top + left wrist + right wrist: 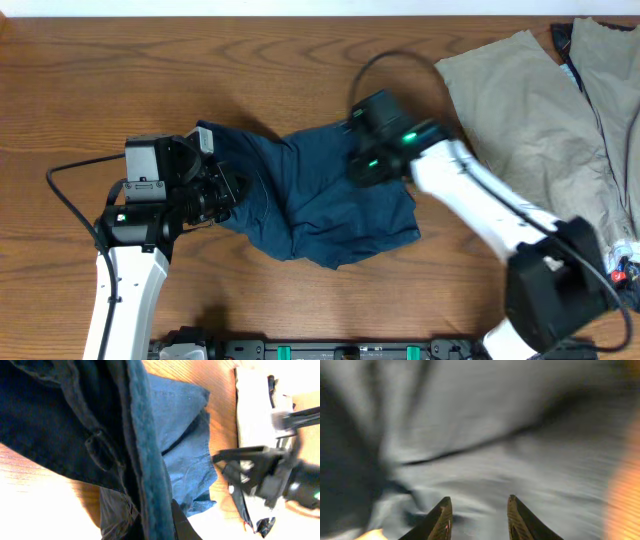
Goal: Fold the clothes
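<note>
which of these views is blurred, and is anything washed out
Right wrist: heavily smeared, the shorts reading pale grey, only the right gripper fairly crisp, with an orange glow at the right edge. Left wrist: the table is blown out pale, and the right gripper looks soft there. Overhead: sharp except for the motion-blurred right arm and gripper, and evenly lit, with soft shadows beside the shorts.

Even, soft overhead light; the right wrist view is motion-blurred, the left wrist's tabletop (30, 505) overexposed.

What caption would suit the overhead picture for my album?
Left claw and right claw at crumpled dark navy-blue cloth shorts, brown wooden table, beige cloth garments at right.
</note>
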You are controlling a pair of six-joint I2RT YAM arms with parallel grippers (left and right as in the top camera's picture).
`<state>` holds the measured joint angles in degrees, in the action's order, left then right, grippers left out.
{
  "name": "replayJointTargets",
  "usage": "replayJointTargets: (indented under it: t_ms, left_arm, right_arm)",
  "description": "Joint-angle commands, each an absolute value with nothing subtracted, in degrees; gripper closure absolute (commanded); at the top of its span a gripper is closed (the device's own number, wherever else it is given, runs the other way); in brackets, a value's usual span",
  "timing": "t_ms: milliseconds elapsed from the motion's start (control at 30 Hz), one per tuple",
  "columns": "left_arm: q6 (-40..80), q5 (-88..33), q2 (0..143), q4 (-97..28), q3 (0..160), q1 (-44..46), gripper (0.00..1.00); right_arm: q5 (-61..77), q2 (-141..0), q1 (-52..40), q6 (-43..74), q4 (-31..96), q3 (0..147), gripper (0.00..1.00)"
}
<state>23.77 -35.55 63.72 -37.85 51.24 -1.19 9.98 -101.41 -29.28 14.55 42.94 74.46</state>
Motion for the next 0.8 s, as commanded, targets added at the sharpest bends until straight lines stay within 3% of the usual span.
replayJointTargets:
  t_ms: [0,267,767]
  left_arm:
    - [22.74,-35.35,63.99,-37.47,53.49,-1.32,0.94]
    - [22.81,-35.35,64.01,-36.93,53.49,0.78,0.94]
    - [35.35,-35.35,70.83,-21.23,53.49,13.82,0.94]
  right_arm:
    - [-0.34,-102.39,-24.82,12.03,46.33,73.93,0.66]
    - [-0.6,-106.19,-19.84,11.94,46.17,67.83,0.71]
    - [5.89,-107.0,-28.08,17.74,38.09,57.95,0.76]
